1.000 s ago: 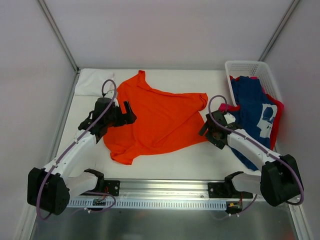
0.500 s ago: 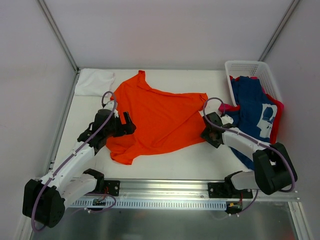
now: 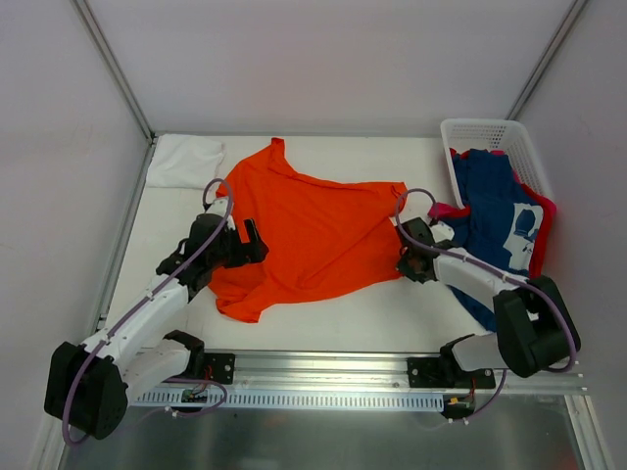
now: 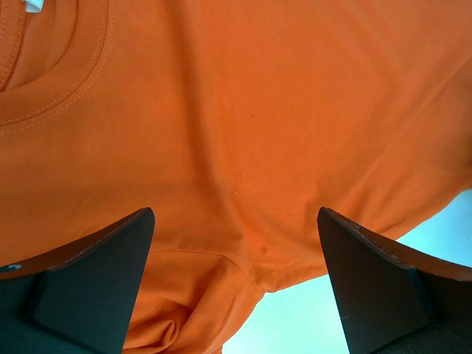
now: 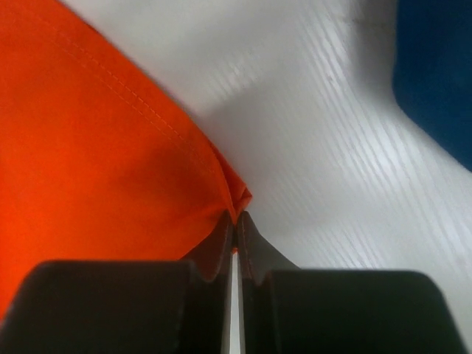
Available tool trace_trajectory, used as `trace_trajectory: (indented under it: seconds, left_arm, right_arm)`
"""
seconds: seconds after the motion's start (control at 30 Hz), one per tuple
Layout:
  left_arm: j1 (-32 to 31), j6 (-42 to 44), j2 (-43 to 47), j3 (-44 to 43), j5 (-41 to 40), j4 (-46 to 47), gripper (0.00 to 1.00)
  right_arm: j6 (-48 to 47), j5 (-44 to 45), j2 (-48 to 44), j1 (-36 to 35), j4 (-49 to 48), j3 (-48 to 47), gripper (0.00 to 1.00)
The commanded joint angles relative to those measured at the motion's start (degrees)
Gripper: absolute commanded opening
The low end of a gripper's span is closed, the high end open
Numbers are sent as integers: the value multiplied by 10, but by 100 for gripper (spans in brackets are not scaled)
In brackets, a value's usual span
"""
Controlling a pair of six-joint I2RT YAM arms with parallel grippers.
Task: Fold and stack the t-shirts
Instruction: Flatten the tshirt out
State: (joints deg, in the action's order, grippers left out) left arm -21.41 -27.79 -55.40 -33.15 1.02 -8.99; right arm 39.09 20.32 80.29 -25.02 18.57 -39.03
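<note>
The orange t-shirt lies spread and rumpled across the middle of the table. My right gripper sits at its right hem, and in the right wrist view the right gripper is shut on a pinched fold of the orange t-shirt. My left gripper hovers over the shirt's left side. In the left wrist view the left gripper stands wide open above the orange t-shirt near the collar, holding nothing. A white t-shirt lies at the back left. The navy t-shirt and the pink-red t-shirt hang out of the basket.
A white lattice basket stands at the back right, its cloth spilling toward my right arm. Bare white table runs along the near side. The navy cloth lies close to the right of the right gripper.
My right gripper closed on the orange t-shirt's hem. My left gripper shifted slightly over the shirt and stayed open.
</note>
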Motion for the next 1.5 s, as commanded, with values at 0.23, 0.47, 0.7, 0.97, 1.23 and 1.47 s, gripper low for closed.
trace_trajectory:
  seconds: [0.23,0.47,0.7,0.97,1.23,1.47]
  left_arm:
    - [-14,-12,-43,-3,-7,50,94]
    - [-22,-16,-63,-8,-7,63,93]
    - [-26,-13,-61,-6,-1,61,94]
    - [-28,-4,-60,-5,-3,42,94]
    - [-28,28,-145,-45,-63,42,92]
    - [14,63,-286,-141,-76,29,94]
  right_arm:
    - [7,82,-318,-26,225,11,0]
    - [14,89,-440,-28,333,12,1]
    - [14,35,-463,-28,330,54,67]
    - [23,27,-507,-30,336,89,99]
    - [12,16,-531,-30,327,78,100]
    - [7,25,-554,-31,347,60,99]
